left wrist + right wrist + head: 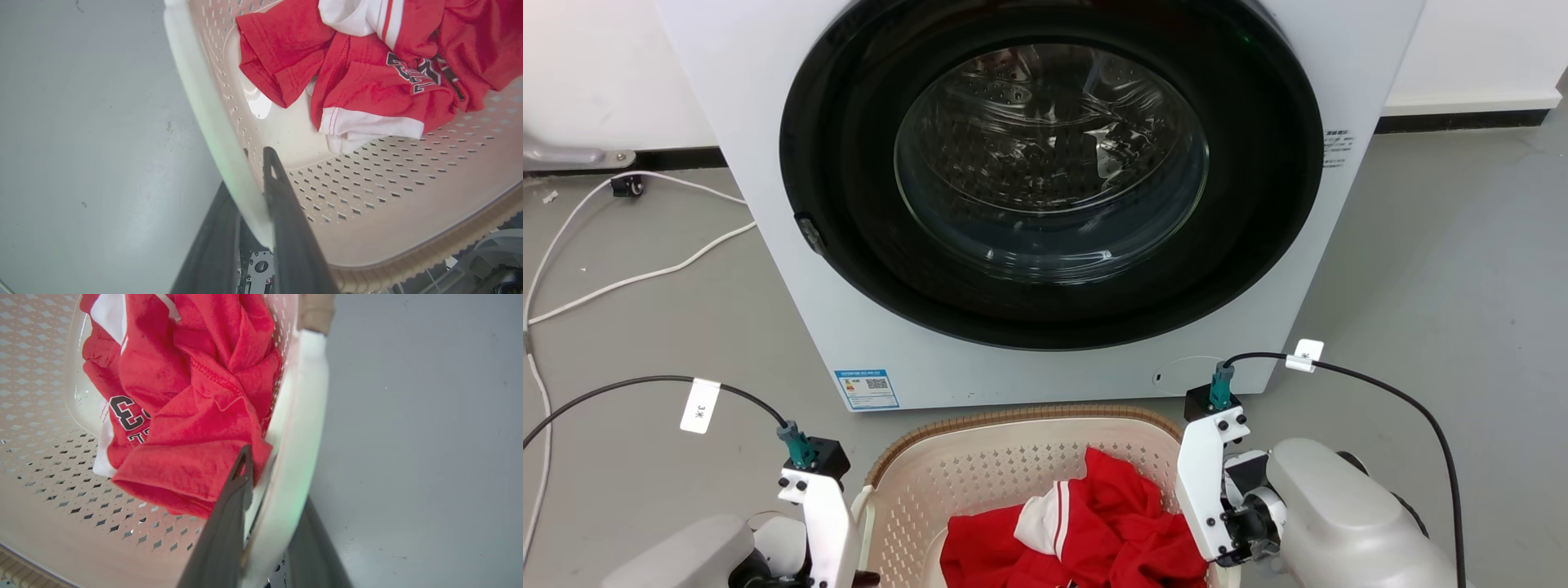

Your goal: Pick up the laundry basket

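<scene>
The left tool [256, 163] and right tool [274, 477] are pinched shut on the basket [968, 490] at its 9 and 3 o'clock edges. Uneven lifting could slip one edge free.

Clamped on the white handle [208, 118] of the laundry basket [388, 192].
Straddles the handle with the left gripper [245, 171]: one dark finger [286, 212] inside the perforated cream wall, the other outside above the grey floor [81, 122]; crumpled red-and-white shirt [367, 81] on the basket's bottom.

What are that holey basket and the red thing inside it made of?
The laundry basket looks like moulded cream plastic, smooth with regular holes and a sheen. The red shirt seems soft knit cloth: it folds and shows stitched hems.
</scene>
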`<state>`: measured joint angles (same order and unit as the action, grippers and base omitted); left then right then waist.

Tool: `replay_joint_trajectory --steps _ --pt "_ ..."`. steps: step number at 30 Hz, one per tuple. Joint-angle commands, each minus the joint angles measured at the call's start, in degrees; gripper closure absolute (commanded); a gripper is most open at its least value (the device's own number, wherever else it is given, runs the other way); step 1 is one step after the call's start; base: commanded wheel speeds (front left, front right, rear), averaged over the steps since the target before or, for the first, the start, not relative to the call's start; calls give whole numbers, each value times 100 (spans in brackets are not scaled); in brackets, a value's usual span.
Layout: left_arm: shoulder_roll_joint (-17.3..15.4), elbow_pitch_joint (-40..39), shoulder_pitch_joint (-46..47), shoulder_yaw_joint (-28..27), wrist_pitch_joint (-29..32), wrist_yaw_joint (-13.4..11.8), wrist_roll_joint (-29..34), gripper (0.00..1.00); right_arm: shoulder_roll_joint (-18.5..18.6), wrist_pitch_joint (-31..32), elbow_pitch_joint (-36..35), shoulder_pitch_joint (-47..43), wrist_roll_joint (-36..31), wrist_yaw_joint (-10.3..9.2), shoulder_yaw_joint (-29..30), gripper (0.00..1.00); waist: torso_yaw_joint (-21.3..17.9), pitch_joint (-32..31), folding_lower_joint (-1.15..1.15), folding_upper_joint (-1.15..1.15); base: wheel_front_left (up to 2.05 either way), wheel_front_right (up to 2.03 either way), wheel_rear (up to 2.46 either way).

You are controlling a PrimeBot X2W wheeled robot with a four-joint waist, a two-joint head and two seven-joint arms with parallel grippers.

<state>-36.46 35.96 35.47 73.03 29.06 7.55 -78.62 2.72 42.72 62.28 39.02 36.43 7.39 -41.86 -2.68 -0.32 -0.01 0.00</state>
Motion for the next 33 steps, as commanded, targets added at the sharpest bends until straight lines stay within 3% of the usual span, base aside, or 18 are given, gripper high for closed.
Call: replay_joint_trajectory --steps 1,33 --pt "-61 95 -112 57 113 -12 48 100 33 -38 -68 81 25 18 -20 100 -24 -16 1 0 0 0 0" --pt "114 213 156 26 422 -11 -297 100 21 -282 210 237 534 18 -390 100 -112 -42 1 0 0 0 0"
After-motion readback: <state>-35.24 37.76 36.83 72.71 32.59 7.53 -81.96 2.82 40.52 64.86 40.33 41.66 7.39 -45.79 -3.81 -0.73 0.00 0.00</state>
